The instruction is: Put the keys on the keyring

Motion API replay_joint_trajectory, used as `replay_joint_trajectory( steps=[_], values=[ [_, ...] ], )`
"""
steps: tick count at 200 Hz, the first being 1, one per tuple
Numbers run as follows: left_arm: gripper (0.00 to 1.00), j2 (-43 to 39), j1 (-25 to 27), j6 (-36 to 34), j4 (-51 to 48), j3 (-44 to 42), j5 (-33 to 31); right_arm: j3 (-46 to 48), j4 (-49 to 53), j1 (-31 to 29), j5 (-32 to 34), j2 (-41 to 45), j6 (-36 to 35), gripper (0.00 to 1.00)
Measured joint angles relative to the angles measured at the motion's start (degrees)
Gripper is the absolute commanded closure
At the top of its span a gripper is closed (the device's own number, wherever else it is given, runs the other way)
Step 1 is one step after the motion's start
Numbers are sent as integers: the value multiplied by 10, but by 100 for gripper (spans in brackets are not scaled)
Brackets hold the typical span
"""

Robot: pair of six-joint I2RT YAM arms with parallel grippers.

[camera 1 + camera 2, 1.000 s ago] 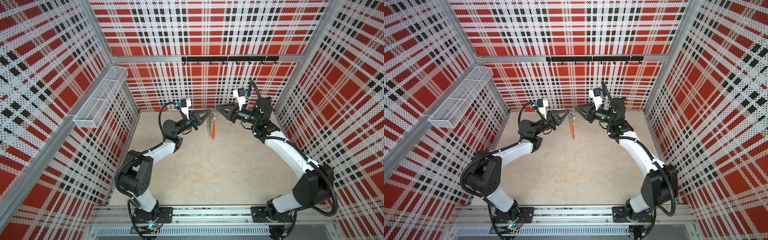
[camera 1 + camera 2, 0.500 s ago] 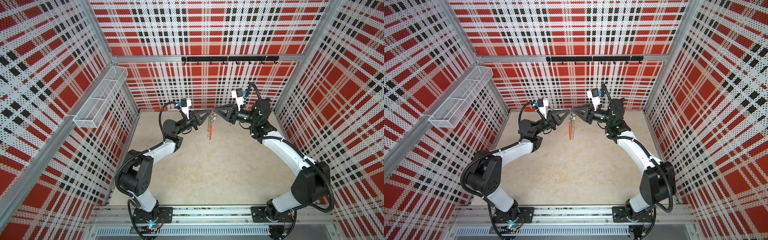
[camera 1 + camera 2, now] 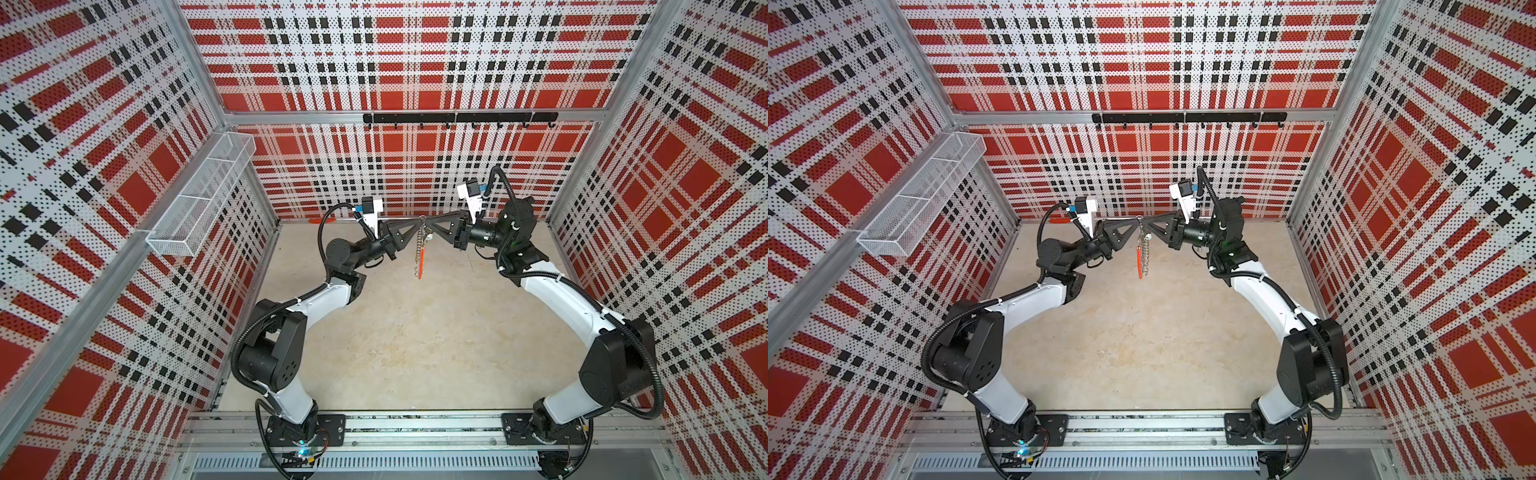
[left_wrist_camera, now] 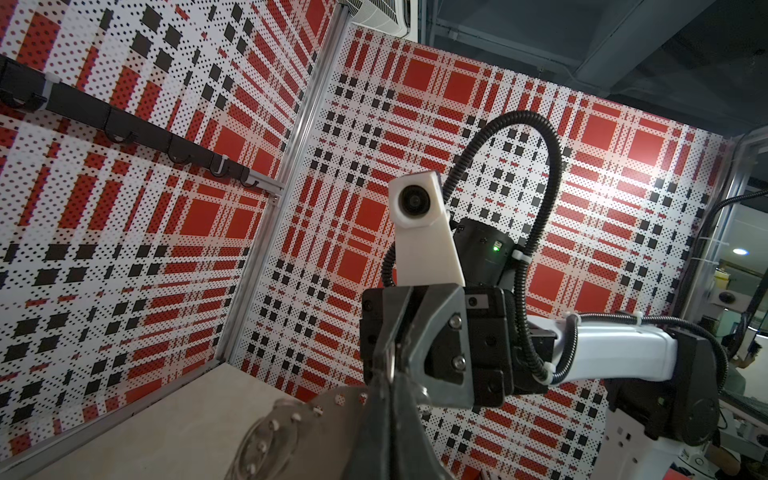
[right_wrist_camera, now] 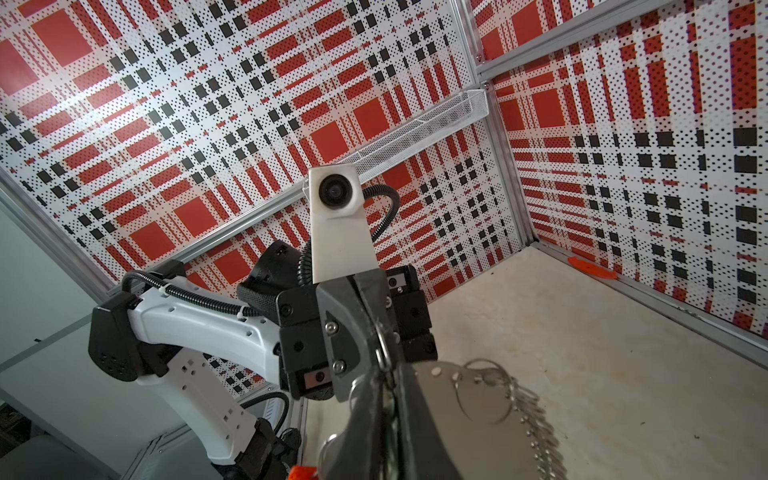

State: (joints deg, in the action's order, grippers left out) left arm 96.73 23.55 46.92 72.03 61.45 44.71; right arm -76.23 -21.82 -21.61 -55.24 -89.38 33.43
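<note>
My left gripper (image 3: 417, 219), angular black plastic, is pinched shut on the keyring (image 3: 421, 261). My right gripper (image 3: 432, 220) is closed too, tip meeting tip. The flat grey ring, with its orange-red arc and silver wire clips (image 5: 540, 428), hangs edge-on above the beige table (image 3: 415, 353).

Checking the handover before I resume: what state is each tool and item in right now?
keyring: hanging edge-on in mid-air, off the floor.
left tool: shut on the keyring's top.
right tool: shut at the same spot; what it grips is unclear.
orange strip: lying on the floor by the back wall.
hook rail: nothing hanging.
</note>
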Motion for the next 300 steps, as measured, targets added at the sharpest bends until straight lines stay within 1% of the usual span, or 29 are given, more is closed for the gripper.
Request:
replay_joint_trajectory(
  steps=[13, 35, 69, 98, 109, 123, 128, 141, 163, 185, 195, 207, 231, 247, 264, 284, 300],
  values=[
    [100, 0, 0, 0, 0, 0, 0, -3, 7, 0, 0, 0, -3, 94],
    [100, 0, 0, 0, 0, 1, 0, -10, 17, 0, 1, -2, -7, 100],
    [100, 0, -1, 0, 0, 5, -1, -21, 29, -2, 4, -5, -28, 100],
    [100, 0, -2, -7, -8, 6, -2, -28, 52, -4, 16, -5, -58, 100],
    [86, 0, -2, -14, -19, 6, -2, -29, 64, -4, 27, -5, -76, 100],
    [82, 0, -3, -41, -47, 6, -4, -30, 92, -5, 43, -4, -109, 100],
    [78, 0, -4, -52, -59, 7, -5, -30, 102, -5, 51, -3, -121, 100],
    [70, -3, -4, -99, -110, 7, -13, -31, 137, -5, 71, -2, -162, 100],
    [64, -16, -5, -194, -212, 9, -29, -32, 189, -5, 111, 1, -233, 100],
    [61, -40, -5, -305, -289, 1, -54, -29, 223, -7, 151, 8, -304, 100],
    [61, -56, -5, -356, -316, -10, -66, -24, 230, -7, 166, 14, -330, 100],
    [58, -75, -5, -427, -351, -20, -80, -13, 232, -8, 180, 21, -361, 100],
    [59, -94, -4, -570, -429, -18, -78, 5, 242, -14, 203, 32, -419, 100],
    [60, -90, -3, -652, -509, 9, -71, 9, 253, -19, 215, 32, -447, 100],
    [62, -74, -3, -723, -599, 64, -62, 12, 259, -23, 219, 32, -467, 100],
    [63, -56, -2, -779, -669, 127, -53, 16, 262, -24, 219, 32, -479, 100],
    [64, -47, -2, -804, -705, 157, -42, 21, 263, -25, 219, 34, -487, 100]
  ],
)
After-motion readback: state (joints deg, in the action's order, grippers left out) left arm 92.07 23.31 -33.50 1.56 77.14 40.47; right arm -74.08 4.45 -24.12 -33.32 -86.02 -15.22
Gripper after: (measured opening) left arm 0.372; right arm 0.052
